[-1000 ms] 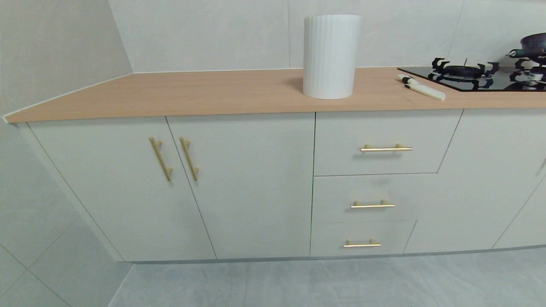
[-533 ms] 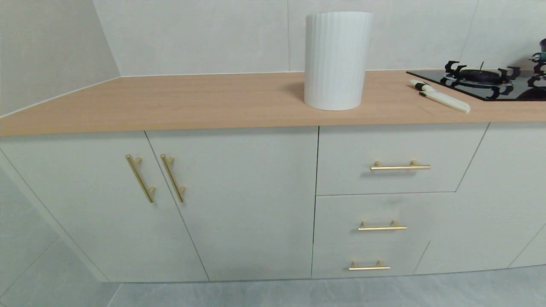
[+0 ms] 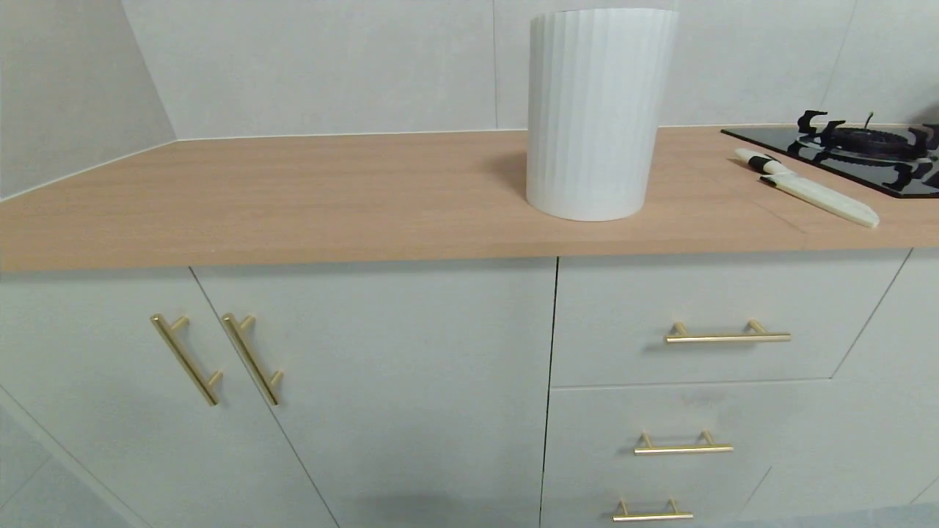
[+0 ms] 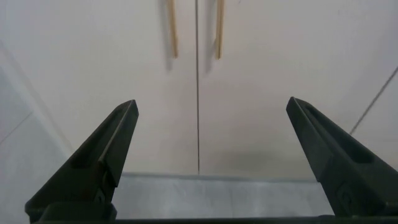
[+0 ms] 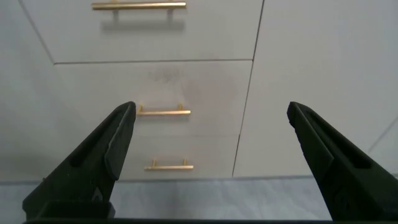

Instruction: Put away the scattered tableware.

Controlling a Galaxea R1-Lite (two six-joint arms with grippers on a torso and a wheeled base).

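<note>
The knife, pale with a dark band at the handle, lies flat on the wooden countertop. It is at about 3 o'clock from the white ribbed container and well apart from it. Its tip points toward 4 o'clock and its handle toward 10 o'clock, just beside the front edge of the black hob. The container stands upright near the counter's front edge, and it looks like the likely home for the knife, though its inside cannot be seen from here. Both arms hang low, below counter height. The left gripper faces the 2 cabinet doors with its fingers spread wide and nothing between them. The right gripper faces the drawer fronts, equally wide apart and empty. By my reading the task is at its approach stage, with nothing picked up yet. The next move probably calls for raising the right arm above the counter and bringing it over the knife at 2 o'clock. It should then come down on the handle rather than the thin blade, which lies flush on the wood and leaves little to grip
</note>
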